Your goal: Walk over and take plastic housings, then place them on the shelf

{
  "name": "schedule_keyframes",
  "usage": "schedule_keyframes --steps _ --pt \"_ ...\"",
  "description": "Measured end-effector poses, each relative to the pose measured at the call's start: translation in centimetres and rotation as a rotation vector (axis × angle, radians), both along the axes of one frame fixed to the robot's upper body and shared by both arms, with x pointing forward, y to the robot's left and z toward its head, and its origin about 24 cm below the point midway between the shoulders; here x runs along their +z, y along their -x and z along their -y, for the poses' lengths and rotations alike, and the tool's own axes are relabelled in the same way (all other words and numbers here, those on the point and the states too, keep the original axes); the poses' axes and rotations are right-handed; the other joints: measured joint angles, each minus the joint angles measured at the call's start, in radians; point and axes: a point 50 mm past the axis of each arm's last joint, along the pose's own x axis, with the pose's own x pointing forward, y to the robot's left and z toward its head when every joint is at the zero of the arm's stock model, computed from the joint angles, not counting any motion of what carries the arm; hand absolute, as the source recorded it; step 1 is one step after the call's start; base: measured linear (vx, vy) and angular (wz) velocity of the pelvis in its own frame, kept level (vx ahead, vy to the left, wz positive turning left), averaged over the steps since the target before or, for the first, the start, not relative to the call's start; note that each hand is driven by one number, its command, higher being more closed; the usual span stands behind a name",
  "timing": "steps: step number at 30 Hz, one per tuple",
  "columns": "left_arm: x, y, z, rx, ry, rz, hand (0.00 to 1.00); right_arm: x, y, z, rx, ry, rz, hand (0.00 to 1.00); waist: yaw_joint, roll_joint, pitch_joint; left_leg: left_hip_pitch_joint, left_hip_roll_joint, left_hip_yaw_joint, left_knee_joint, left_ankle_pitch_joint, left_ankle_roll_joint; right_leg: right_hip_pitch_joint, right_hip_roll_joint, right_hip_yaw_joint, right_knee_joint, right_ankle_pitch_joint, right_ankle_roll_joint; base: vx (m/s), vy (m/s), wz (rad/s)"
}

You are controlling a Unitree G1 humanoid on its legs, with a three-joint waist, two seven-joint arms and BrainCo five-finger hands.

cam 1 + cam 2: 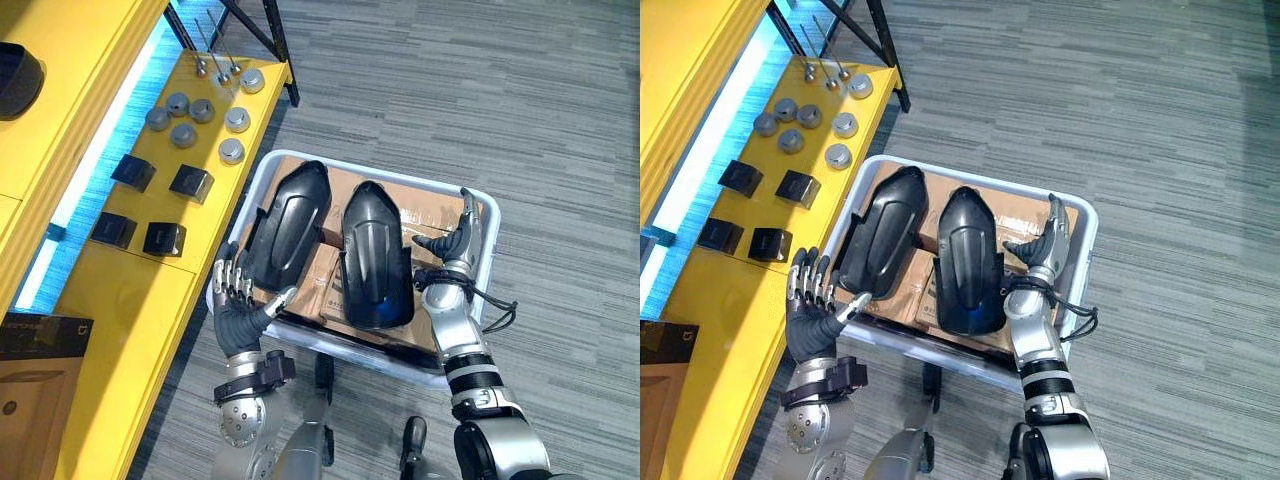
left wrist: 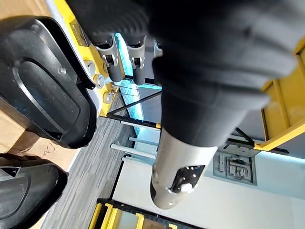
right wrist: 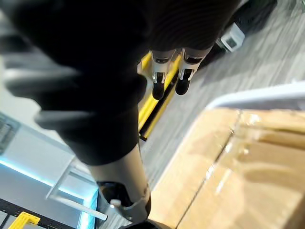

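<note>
Left housing [image 1: 288, 222], right housing [image 1: 375, 255] in white bin [image 1: 400, 177].
Flanked by left hand [image 1: 238, 295] and right hand [image 1: 458, 245], fingers straight, empty; left thumb possibly touching left housing.

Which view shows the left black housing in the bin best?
Left eye view: the left housing lies whole on cardboard in the white bin. The right eye view shows much the same. The left wrist view catches part of it from close up. The right wrist view shows cardboard and the bin's rim instead.
</note>
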Motion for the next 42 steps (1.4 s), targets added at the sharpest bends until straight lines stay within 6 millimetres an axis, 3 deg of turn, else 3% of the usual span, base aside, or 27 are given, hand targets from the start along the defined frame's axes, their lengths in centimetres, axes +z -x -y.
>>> schedule_keyframes --steps 10,12,16,22,23,26,33,36,42 --pt "-0.2 0.1 -0.4 0.019 0.004 -0.009 0.00 -0.9 0.4 -3.0 0.120 0.016 -0.033 0.00 0.002 -0.030 0.024 -0.013 -0.015 -0.017 0.000 0.003 0.004 -0.005 -0.016 -0.019 0.007 -0.005 0.008 -0.01 -0.060 0.06" --pt "-0.2 0.1 -0.4 0.014 -0.001 -0.008 0.00 -1.5 0.1 -3.0 0.130 0.025 -0.066 0.00 0.007 -0.033 0.026 -0.015 -0.015 -0.017 0.000 0.000 0.001 -0.004 -0.017 -0.019 0.007 -0.005 0.009 0.02 -0.067 0.05" --pt "-0.2 0.0 -0.4 0.011 -0.007 -0.008 0.00 -4.7 -0.4 -2.1 0.125 0.020 -0.227 0.00 0.016 -0.034 0.027 -0.021 -0.014 -0.016 0.000 -0.003 -0.002 -0.011 -0.016 -0.019 0.007 -0.006 0.009 0.00 -0.071 0.00" --pt "-0.2 0.0 -0.3 -0.001 -0.008 -0.009 0.00 -4.0 -1.3 -1.7 0.076 -0.022 -0.254 0.00 0.025 -0.034 0.027 -0.021 -0.004 -0.014 0.000 -0.009 -0.009 -0.011 -0.007 -0.018 0.007 -0.006 0.008 -0.01 -0.076 -0.02" --pt "-0.2 0.0 -0.3 -0.002 -0.005 -0.010 0.00 -4.0 -1.3 -1.6 0.071 -0.022 -0.254 1.00 0.027 -0.034 0.027 -0.021 -0.004 -0.014 0.000 -0.010 -0.009 -0.011 -0.006 -0.017 0.007 -0.006 0.008 -0.01 -0.095 -0.02" --pt "-0.3 0.0 -0.3 -0.004 0.003 -0.019 0.00 -4.0 -1.3 -1.6 0.041 -0.032 -0.254 1.00 0.030 -0.034 0.027 -0.021 -0.001 -0.015 0.000 -0.011 -0.009 -0.011 -0.003 -0.017 0.007 -0.006 0.007 0.00 -0.076 0.00" --pt "-0.3 0.0 0.1 -0.029 -0.005 -0.023 0.00 -4.6 -1.6 0.6 -0.023 -0.101 -0.297 1.00 0.029 -0.034 0.027 -0.018 0.000 -0.014 0.000 -0.011 -0.010 -0.007 -0.002 -0.018 0.007 -0.008 0.005 0.00 -0.039 0.00" --pt "-0.3 0.1 1.0 -0.091 -0.026 -0.015 0.00 -5.0 -1.7 2.4 -0.059 -0.158 -0.326 1.00 0.030 -0.034 0.027 -0.006 -0.004 -0.016 0.000 -0.005 -0.003 0.008 -0.004 -0.020 0.007 -0.009 0.006 0.00 -0.004 0.05" --pt "0.0 -0.1 2.2 -0.202 -0.002 0.000 0.00 -4.0 -1.6 6.8 -0.161 -0.131 -0.323 1.00 0.022 -0.033 0.025 0.031 -0.005 -0.016 0.000 -0.005 -0.002 0.045 -0.005 -0.020 0.006 -0.010 0.006 -0.02 -0.065 0.01"
